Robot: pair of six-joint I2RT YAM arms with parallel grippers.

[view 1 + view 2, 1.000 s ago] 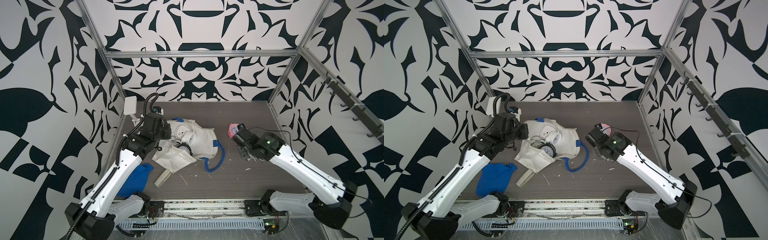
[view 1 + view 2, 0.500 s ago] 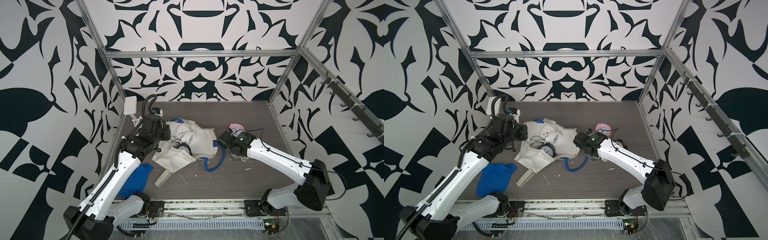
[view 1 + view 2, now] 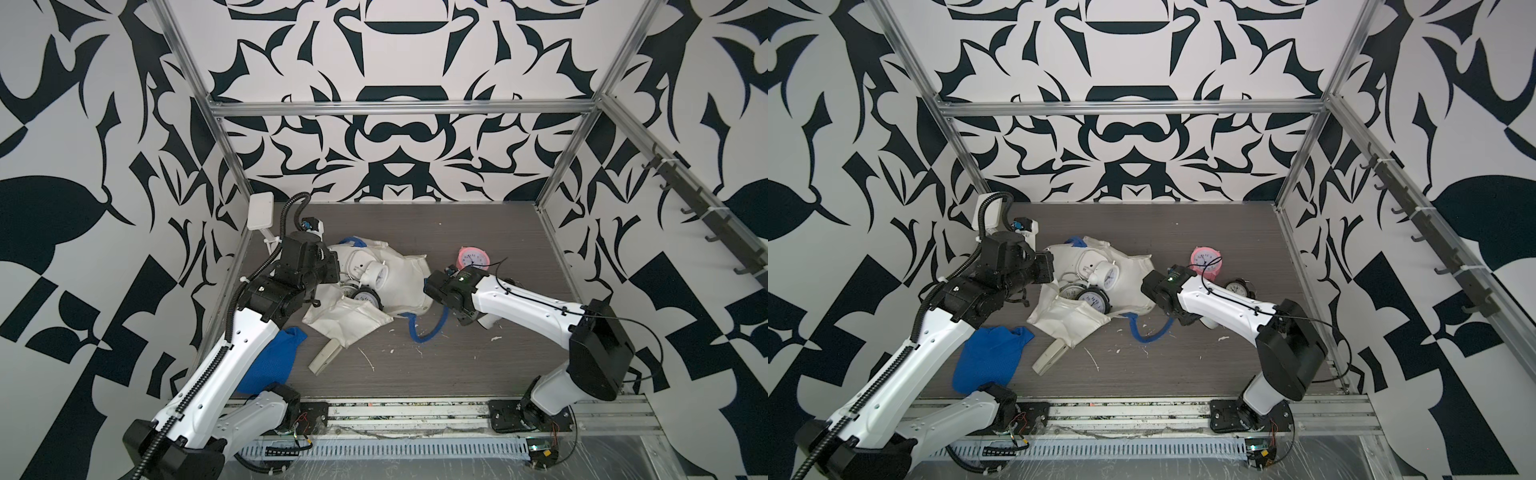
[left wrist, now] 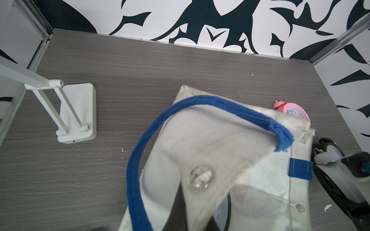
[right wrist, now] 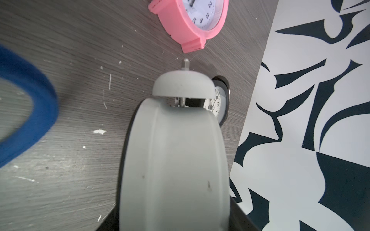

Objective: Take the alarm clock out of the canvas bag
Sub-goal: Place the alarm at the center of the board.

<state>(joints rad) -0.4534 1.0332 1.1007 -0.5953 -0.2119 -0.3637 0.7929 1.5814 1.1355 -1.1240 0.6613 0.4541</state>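
The off-white canvas bag lies crumpled at mid-table, mouth toward the left. My left gripper is shut on its rim flap, which carries a metal snap, and holds it up. A white alarm clock and a black-rimmed alarm clock show inside. My right gripper, just off the bag's right edge, is shut on a grey alarm clock. One blue handle arches up; the other handle lies on the table.
A pink clock and a black clock stand on the table at the right. A blue cloth, a beige flat object and a white lamp base sit on the left side.
My right wrist has moved left and a little forward, from beside the pink clock toward the bag's right edge, and its elbow has folded back. The left gripper keeps its hold on the rim.
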